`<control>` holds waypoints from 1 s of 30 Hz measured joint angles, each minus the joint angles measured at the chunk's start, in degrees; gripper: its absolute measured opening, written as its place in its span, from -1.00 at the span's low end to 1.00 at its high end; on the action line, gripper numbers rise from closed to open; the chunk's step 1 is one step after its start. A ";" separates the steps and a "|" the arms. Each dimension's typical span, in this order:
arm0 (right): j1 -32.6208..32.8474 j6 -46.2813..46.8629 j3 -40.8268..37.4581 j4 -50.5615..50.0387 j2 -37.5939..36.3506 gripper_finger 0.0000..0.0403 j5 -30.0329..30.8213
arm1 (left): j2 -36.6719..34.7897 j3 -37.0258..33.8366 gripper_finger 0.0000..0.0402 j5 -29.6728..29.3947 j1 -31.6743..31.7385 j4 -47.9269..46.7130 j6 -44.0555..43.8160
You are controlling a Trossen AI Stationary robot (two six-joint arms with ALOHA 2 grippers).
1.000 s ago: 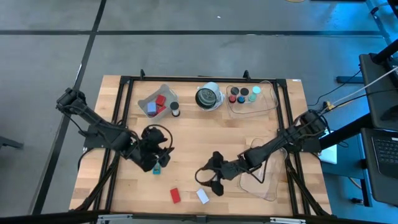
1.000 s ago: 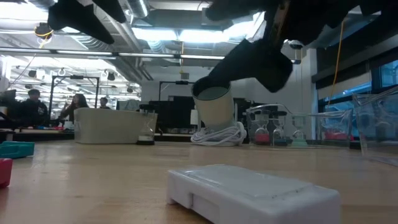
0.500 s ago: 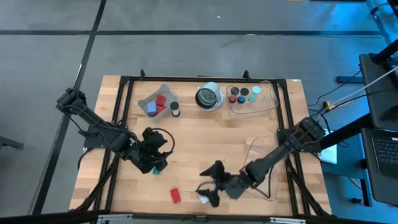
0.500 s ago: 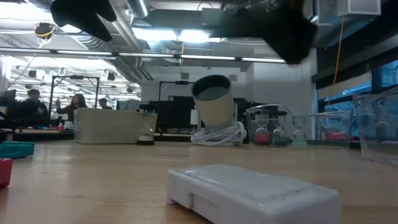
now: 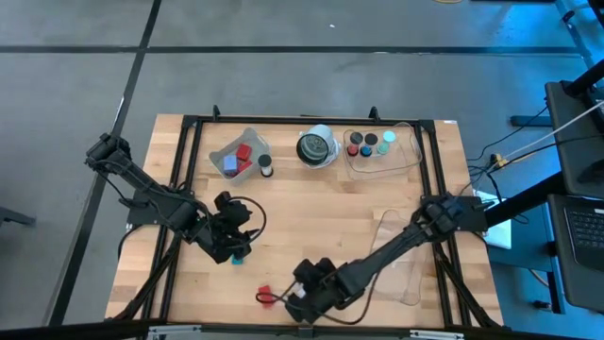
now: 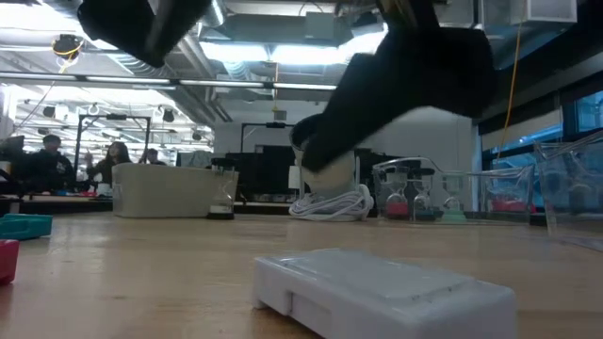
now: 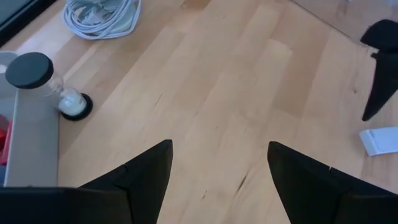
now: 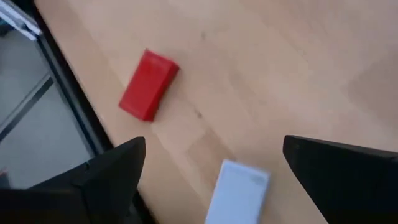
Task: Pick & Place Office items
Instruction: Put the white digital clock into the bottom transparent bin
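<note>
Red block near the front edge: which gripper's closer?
Right. The right gripper hangs open right beside the red block; the left gripper sits farther back on the table, open, over a teal block.

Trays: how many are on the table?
3. The back-left tray holds blocks. The back-right tray holds sand timers. The right tray sits nearer the front, partly under an arm. None seems hidden.
</note>
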 joint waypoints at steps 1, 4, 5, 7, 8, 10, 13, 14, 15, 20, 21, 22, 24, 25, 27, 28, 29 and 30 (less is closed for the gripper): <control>-0.13 1.01 0.77 -0.18 0.72 0.90 -1.24 | 0.00 0.00 0.29 0.02 0.00 -0.08 -0.02; -0.13 2.81 1.90 -0.36 2.00 0.90 -2.82 | 0.00 0.00 0.29 0.02 0.00 -0.10 0.23; -0.12 3.22 2.09 -0.34 2.35 0.90 -3.07 | 0.00 0.00 0.29 0.04 0.00 -0.13 0.36; 0.01 3.44 2.10 -1.53 2.54 0.90 -3.18 | 0.00 0.00 0.29 0.04 0.00 -0.40 0.43; 0.06 3.45 2.10 -2.03 2.54 0.90 -3.18 | 0.00 0.00 0.29 0.04 0.00 -0.63 0.48; 0.18 3.09 2.10 -2.75 2.54 0.90 -2.78 | 0.00 0.00 0.29 0.04 0.00 -0.97 0.48; 0.73 -0.99 2.10 -2.98 2.54 0.90 -0.17 | 0.00 0.00 0.29 -0.02 0.00 -1.15 0.50; 0.93 -2.68 2.10 -2.90 2.54 0.90 0.76 | 0.00 0.00 0.29 -0.04 0.00 -1.15 0.59; 1.12 -4.13 2.10 -2.87 2.61 0.90 1.52 | 0.00 0.00 0.29 -0.06 0.00 -1.15 0.89; 1.47 -6.88 2.08 -1.73 4.34 0.90 1.55 | 0.00 0.00 0.29 -0.11 0.00 -1.18 0.96; 1.56 -7.03 2.08 -1.81 4.54 0.90 1.55 | 0.00 0.00 0.29 -0.10 0.00 -1.18 0.98; 1.56 -7.43 2.07 -2.37 4.63 0.90 1.54 | 0.00 0.00 0.29 -0.11 0.00 -1.20 0.98; 1.56 -8.36 2.08 -1.62 5.26 0.90 1.57 | 0.00 0.00 0.29 -0.39 0.00 -1.35 0.98; 1.57 -8.49 2.08 -1.82 5.41 0.90 1.65 | 0.00 0.00 0.29 -0.49 0.02 -1.43 0.99; 1.67 -9.76 2.06 -2.58 5.59 0.90 1.30 | 0.00 0.00 0.29 -0.57 0.02 -1.48 0.98; 1.71 -10.07 2.07 -2.30 5.89 0.90 1.07 | 0.00 0.00 0.29 -0.57 0.02 -1.58 0.98; 1.85 -10.13 2.12 -2.25 6.12 0.90 0.58 | 0.00 0.00 0.29 -0.55 0.02 -1.63 0.98; 1.97 -10.53 2.10 -2.88 6.33 0.90 0.24 | 0.00 0.00 0.29 -0.57 0.02 -1.62 0.98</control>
